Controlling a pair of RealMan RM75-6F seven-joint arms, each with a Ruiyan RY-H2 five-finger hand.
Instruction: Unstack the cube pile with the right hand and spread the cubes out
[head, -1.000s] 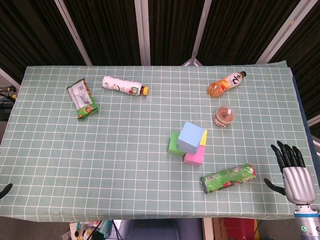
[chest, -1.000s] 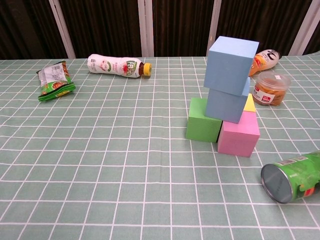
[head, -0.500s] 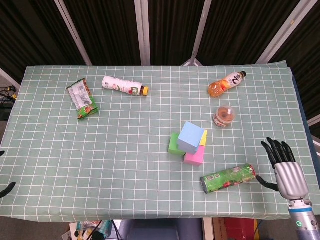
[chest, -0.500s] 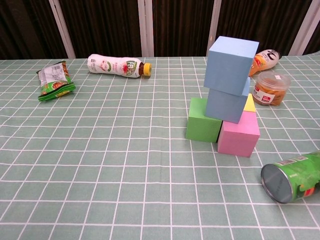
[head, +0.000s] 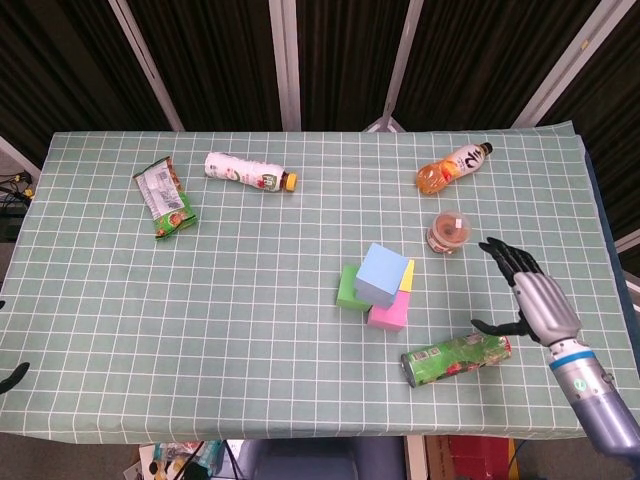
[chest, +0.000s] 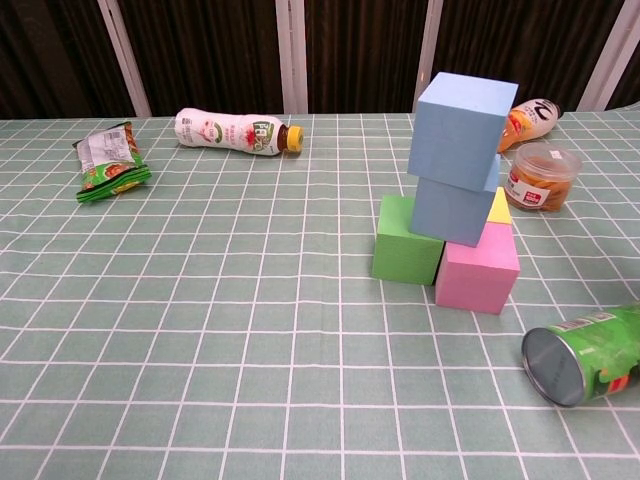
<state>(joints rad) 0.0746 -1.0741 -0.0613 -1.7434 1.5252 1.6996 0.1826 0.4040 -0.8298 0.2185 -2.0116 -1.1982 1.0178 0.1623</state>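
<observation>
The right hand (head: 535, 298) hovers above the bench (head: 250, 300), fingers (head: 500, 250) spread and holding nothing, right of the pile (head: 380, 285) and just above the green can (head: 455, 357). The pile sits mid-bench: two blue cubes (chest: 460, 115) stacked askew on green (chest: 405, 255), pink (chest: 478, 268) and yellow (chest: 499, 208) cubes. A sideways approach may topple the overhanging blue cubes, or the wrist may roll the can. The left hand is barely visible; I cannot tell its state.
</observation>
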